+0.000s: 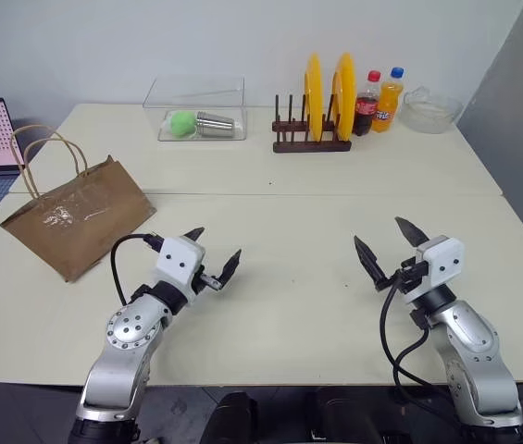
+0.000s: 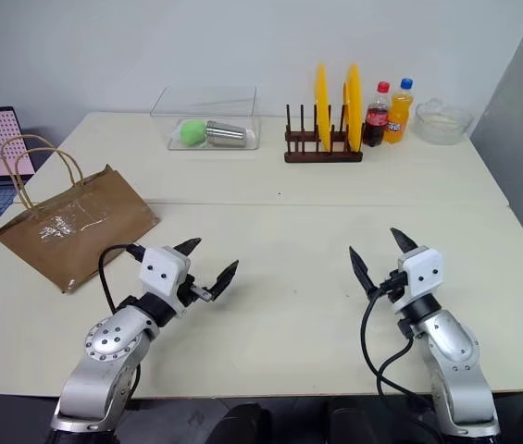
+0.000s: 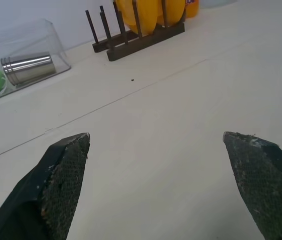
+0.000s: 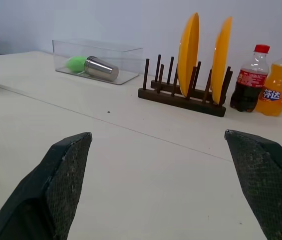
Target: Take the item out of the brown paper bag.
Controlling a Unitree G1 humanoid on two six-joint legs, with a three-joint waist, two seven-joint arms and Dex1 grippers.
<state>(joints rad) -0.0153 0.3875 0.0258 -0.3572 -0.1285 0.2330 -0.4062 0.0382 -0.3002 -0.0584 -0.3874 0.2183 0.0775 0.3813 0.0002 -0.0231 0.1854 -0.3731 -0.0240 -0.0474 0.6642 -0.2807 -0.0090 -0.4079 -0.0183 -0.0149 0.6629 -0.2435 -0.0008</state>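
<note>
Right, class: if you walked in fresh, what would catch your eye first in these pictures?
Probably the two yellow plates standing upright in the dark wooden rack at the table's far side, with the cola and orange soda bottles beside them. Then the creased brown paper bag lying at the left, and the left gripper and right gripper open over the table.

Two yellow plates [image 4: 208, 55] upright in a dark rack [image 4: 180, 97], beside two bottles [image 4: 263, 82].

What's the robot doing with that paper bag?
Nothing yet. The brown paper bag lies on its side on the table, off to the robot's left, untouched. The left claw and the right claw both hover open above the table, holding nothing. Whatever is inside the bag can't be seen from here.
</note>
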